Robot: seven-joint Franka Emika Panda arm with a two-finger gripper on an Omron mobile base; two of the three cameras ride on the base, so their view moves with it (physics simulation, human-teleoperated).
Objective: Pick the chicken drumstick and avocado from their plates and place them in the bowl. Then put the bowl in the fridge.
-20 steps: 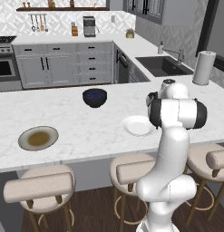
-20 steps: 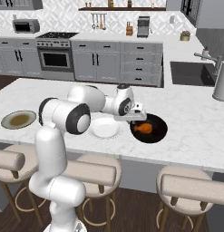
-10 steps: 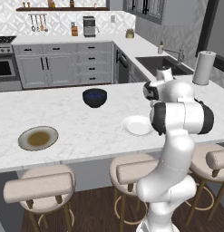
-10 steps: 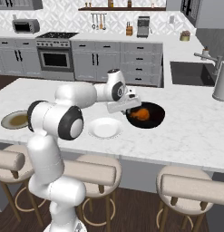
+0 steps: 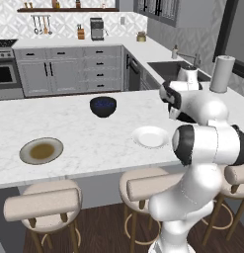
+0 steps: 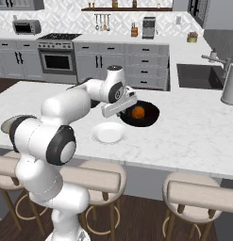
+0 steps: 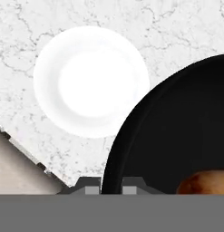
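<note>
The claw [image 7: 109, 183], pinched shut on the rim of the glossy black bowl [image 6: 147, 116], holds it above the marble table [image 6: 193, 132], right of the white plate [image 6: 109, 133], the orange-brown drumstick [image 6: 137, 111] lying inside.

The white marble surface [image 5: 94, 133] is a long kitchen island with a straight front edge. 2 plates lie flat on it, well apart. The tan plate [image 5: 41, 150] with a brownish centre sits toward the left, near the front edge. The white plate [image 5: 150, 137] sits toward the right, also near the front. In the left base view a dark bowl [image 5: 102, 106] with a bluish inside stands upright farther back, between the 2 plates. In the right base view a black bowl [image 6: 147, 116] shows just beside the white plate; whether it touches the marble cannot be told. A white paper towel roll [image 5: 221, 73] stands upright at the right end.
</note>
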